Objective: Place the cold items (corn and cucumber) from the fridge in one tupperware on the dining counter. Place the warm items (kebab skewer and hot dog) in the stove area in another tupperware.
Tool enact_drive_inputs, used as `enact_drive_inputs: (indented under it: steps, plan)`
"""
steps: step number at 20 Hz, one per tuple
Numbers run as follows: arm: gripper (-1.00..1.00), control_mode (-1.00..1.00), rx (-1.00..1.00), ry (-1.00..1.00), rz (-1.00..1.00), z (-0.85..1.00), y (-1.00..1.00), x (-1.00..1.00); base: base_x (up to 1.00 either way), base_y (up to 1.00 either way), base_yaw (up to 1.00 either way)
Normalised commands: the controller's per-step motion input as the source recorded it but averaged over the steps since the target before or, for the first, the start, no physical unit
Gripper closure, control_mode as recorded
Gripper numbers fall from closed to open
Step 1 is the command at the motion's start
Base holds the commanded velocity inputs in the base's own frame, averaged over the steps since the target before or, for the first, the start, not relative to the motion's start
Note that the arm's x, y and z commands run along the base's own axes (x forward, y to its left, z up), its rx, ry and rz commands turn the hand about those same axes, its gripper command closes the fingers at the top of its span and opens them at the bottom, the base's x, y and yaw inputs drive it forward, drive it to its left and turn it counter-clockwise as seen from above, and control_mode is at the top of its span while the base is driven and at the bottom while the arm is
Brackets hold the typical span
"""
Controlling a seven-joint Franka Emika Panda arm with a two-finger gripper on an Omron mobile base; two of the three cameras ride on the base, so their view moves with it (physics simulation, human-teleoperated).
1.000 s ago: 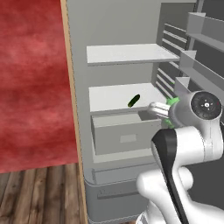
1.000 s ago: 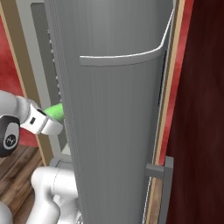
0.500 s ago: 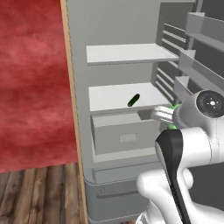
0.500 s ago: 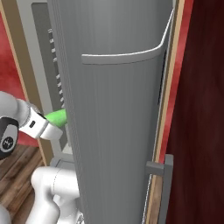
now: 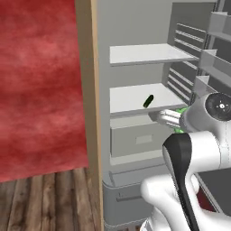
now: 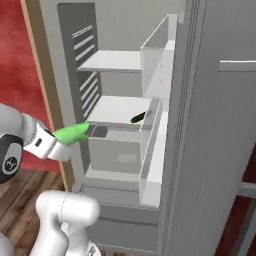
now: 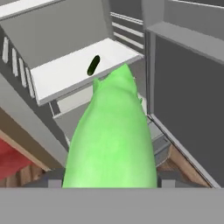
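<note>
My gripper (image 7: 112, 178) is shut on the corn (image 7: 111, 135), a bright green husked ear that points toward the open fridge. From the side, the corn (image 6: 72, 134) sticks out of the gripper (image 6: 75, 134) just left of the lower shelf, and its green tip (image 5: 181, 110) shows behind the wrist. The cucumber (image 5: 148, 101), small and dark green, lies on the fridge's lower shelf (image 5: 131, 97), ahead of the corn and apart from it. The cucumber (image 6: 138, 117) (image 7: 93, 65) sits near the shelf's front edge. The tupperware, kebab skewer and hot dog are out of view.
The fridge stands open, with an upper shelf (image 5: 149, 53) and a grey drawer (image 5: 135, 137) under the lower shelf. Its door (image 6: 220, 125) with clear bins (image 6: 152, 150) stands to the right. A wooden panel (image 5: 85, 103) and a red wall (image 5: 40, 81) lie to the left.
The whole right base picture has shifted from the door's outer face to the fridge interior, so the camera has moved. The corn stays in the gripper.
</note>
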Motion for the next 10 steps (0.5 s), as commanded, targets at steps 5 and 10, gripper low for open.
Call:
enact_drive_inputs:
  steps: [5, 10]
  plan:
    - [1.0, 1.0, 0.0, 0.0, 0.0, 0.0, 0.0, 0.0, -0.51, 0.31, -0.37]
    - [1.0, 1.0, 0.0, 0.0, 0.0, 0.0, 0.0, 0.0, -0.61, 0.1, -0.49]
